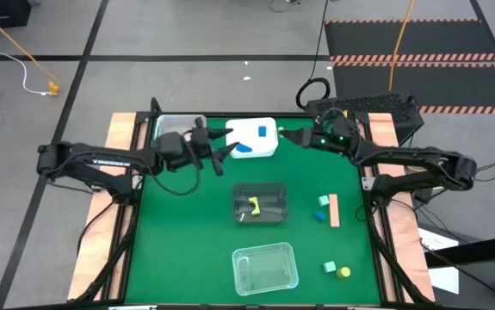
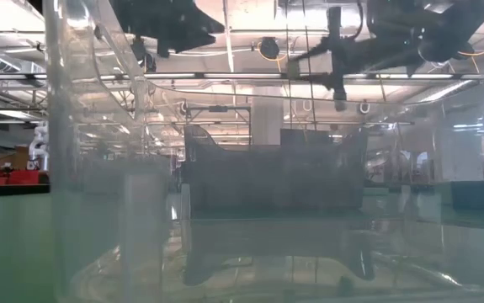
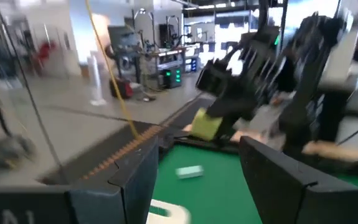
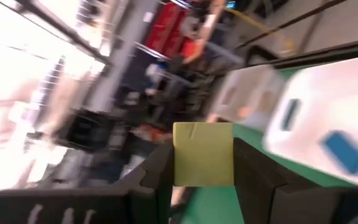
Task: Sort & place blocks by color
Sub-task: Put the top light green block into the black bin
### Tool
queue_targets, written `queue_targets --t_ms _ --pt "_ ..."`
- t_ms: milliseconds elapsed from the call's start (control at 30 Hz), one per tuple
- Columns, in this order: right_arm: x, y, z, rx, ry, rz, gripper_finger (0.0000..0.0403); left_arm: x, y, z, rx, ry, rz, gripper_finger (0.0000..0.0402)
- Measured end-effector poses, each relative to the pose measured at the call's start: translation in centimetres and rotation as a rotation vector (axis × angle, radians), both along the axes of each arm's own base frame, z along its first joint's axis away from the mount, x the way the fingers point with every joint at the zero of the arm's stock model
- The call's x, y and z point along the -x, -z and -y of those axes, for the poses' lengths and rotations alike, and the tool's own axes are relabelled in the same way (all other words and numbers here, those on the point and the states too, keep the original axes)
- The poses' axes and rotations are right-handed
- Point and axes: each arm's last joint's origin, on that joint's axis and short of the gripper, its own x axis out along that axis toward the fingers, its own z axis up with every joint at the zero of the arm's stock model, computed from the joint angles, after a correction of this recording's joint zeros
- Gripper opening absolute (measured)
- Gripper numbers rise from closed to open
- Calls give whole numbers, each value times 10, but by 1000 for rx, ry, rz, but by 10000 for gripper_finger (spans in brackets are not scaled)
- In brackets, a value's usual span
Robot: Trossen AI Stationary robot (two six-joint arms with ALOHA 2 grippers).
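Yellow-green and square-faced, a block (image 4: 203, 154) sits pinched between the fingers of the right gripper (image 4: 203, 163), which hangs above the far edge of the green desk (image 1: 187, 224), just beside the white tray (image 1: 254, 138) that already holds blue pieces. The step in hand looks like a carry: the block is lifted, not yet sorted. The dark clear tray (image 1: 261, 202) at mid-desk holds a yellow piece (image 1: 254, 206), but the next move probably calls for handing the block to the left gripper, which should close on it before release. The left gripper (image 3: 191, 186) waits near the white tray, fingers apart and empty. Other blocks (image 1: 329, 209) lie well apart at the right.
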Motion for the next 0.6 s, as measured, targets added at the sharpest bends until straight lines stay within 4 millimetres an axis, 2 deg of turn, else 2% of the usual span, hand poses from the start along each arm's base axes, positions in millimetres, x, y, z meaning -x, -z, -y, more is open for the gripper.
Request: queue_targets --t_ms 100,233,600 --pt "-3 -7 -6 -30 -38 82 112 -8 7 -1 -119 -10 -30 225" --pt "-7 -8 -14 -69 -75 103 112 -18 10 -3 -228 -22 -28 225" --pt "-11 -8 -26 -98 -98 114 112 -65 -5 -2 -343 17 -179 225"
